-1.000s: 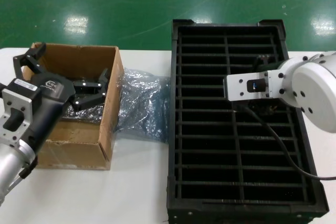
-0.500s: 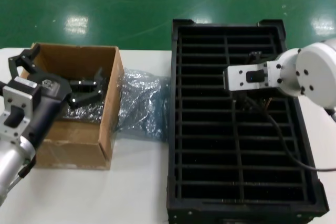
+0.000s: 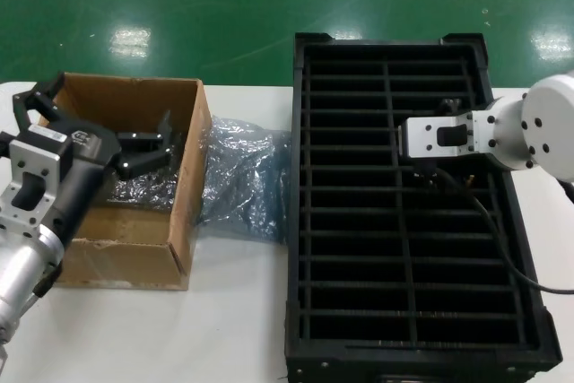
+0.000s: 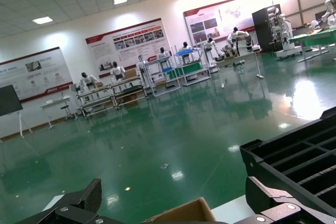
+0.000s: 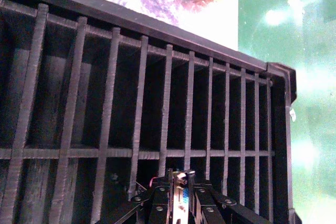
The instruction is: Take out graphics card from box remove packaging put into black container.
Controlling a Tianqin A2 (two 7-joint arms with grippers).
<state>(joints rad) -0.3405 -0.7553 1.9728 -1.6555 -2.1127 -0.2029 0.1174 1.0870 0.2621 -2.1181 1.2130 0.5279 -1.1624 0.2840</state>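
A: What was seen nearest on the white tabletop (image 3: pixel 224 311)?

B: At nine o'clock, the box (image 3: pixel 134 248), with dark wrapped bundles (image 3: pixel 139 187) inside. The left claw (image 3: pixel 99 127) was held over it, spread wide and empty.

A: And beside it?

B: The packaging (image 3: pixel 242 172) was lying crumpled between the box and the black container (image 3: pixel 296 221), touching both.

A: The card?

B: The graphics card (image 5: pixel 179 195) was gripped by the right claw (image 5: pixel 180 203), closed on it, above the container's right column at two o'clock. Its blue port was visible in the right wrist view.
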